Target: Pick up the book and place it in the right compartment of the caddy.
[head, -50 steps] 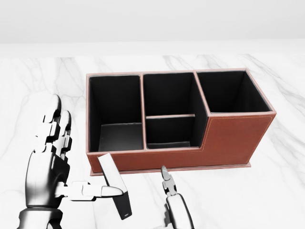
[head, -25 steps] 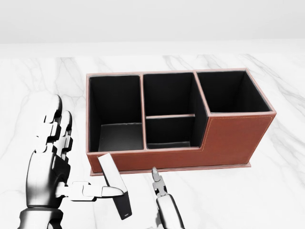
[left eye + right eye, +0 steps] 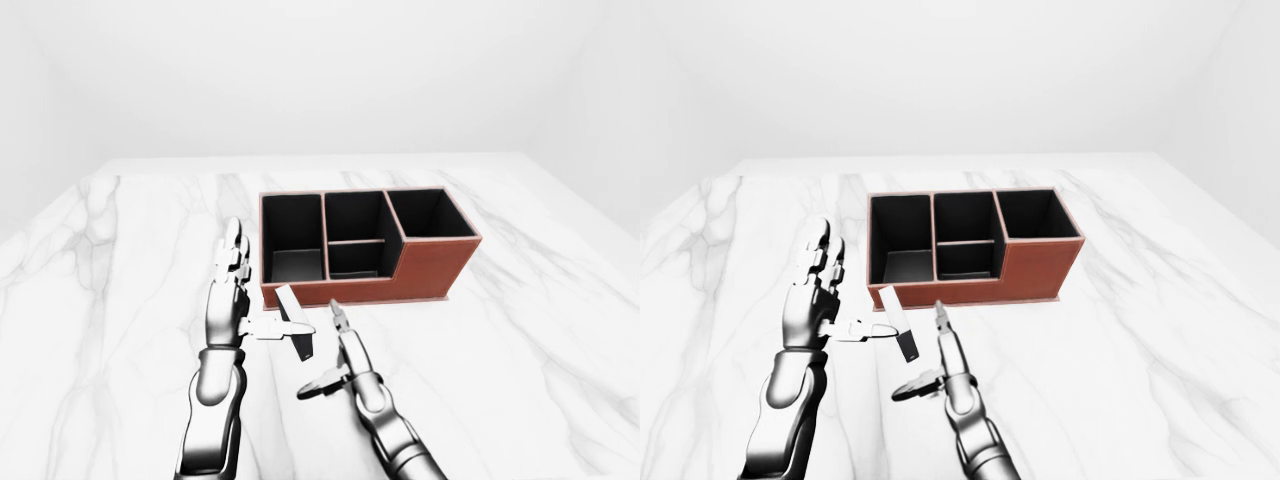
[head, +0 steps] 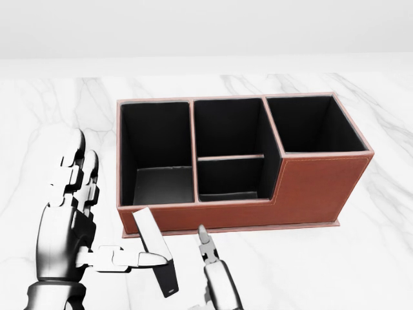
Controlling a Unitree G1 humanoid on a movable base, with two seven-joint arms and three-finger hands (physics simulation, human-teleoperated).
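The white marbled surface [image 3: 520,330] before me carries the brown caddy [image 3: 430,270] at the frame's centre.

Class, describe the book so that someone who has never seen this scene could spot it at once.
Find the brown caddy with black compartments on the white marble table. Just below its left end in the head view, beside the left hand, stands the book. It is the only thin, tilted slab, pale on its face and dark at its lower edge.
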